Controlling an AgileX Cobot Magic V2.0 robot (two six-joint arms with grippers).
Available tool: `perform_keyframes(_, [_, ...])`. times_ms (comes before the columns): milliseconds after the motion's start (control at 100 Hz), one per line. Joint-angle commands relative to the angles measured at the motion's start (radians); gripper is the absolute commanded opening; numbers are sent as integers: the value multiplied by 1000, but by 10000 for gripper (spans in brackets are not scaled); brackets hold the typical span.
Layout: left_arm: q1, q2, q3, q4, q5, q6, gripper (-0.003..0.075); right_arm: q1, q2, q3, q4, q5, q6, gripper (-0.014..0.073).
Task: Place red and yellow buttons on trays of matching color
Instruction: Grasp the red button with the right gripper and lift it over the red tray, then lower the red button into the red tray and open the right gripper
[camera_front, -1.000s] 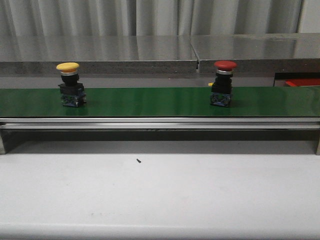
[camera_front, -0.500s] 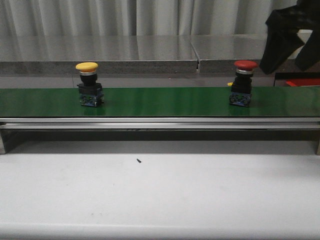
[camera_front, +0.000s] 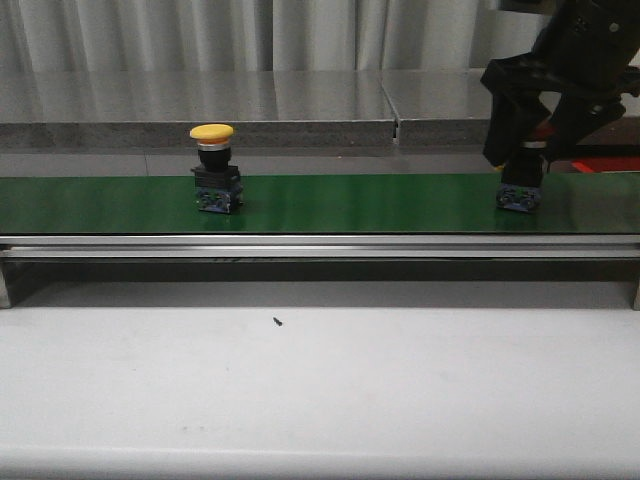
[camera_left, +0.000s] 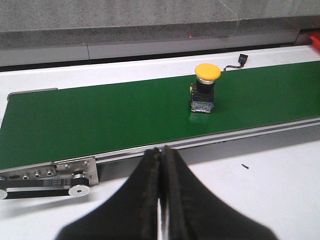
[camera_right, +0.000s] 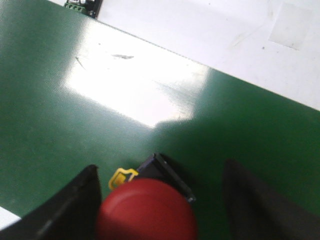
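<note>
A yellow button (camera_front: 212, 166) stands upright on the green conveyor belt (camera_front: 350, 203), left of centre; the left wrist view shows that yellow button (camera_left: 205, 88) too. The red button (camera_front: 519, 196) stands on the belt at the right, its cap mostly hidden behind my right gripper (camera_front: 524, 160). This gripper is open, one finger on each side of the red cap (camera_right: 145, 214), not touching it. My left gripper (camera_left: 161, 151) is shut and empty, hanging above the white table before the belt's left end. No yellow tray is in view.
A red tray (camera_front: 605, 163) shows partly behind the belt at the far right. The belt's metal rail (camera_front: 320, 246) runs along its front. A steel ledge (camera_front: 200, 125) runs behind it. A small dark speck (camera_front: 276, 322) lies on the white table (camera_front: 320, 400).
Both buttons have ridden to the right along the belt. My right gripper has come down from the upper right and now straddles the red button.
</note>
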Motion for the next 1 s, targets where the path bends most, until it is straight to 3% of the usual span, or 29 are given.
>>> perform_keyframes(0, [-8, 1, -27, -32, -62, -5, -19, -2, -46, -38, 19, 6, -6, 299])
perform_keyframes(60, [-8, 1, -27, -32, -62, -5, -19, -8, -48, -49, 19, 37, -4, 161])
perform_keyframes(140, [-8, 1, -27, -32, -62, -5, -19, -24, -50, -83, 19, 90, 2, 94])
perform_keyframes(440, [-8, 1, -27, -32, -62, -5, -19, -235, -46, -371, 14, 280, 70, 94])
perform_keyframes(710, [-8, 1, -27, -32, -62, -5, -19, -495, 5, -483, 10, 271, 128, 93])
perform_keyframes(990, [-8, 1, -27, -32, -62, -5, -19, -610, 147, -489, 10, 163, 128, 93])
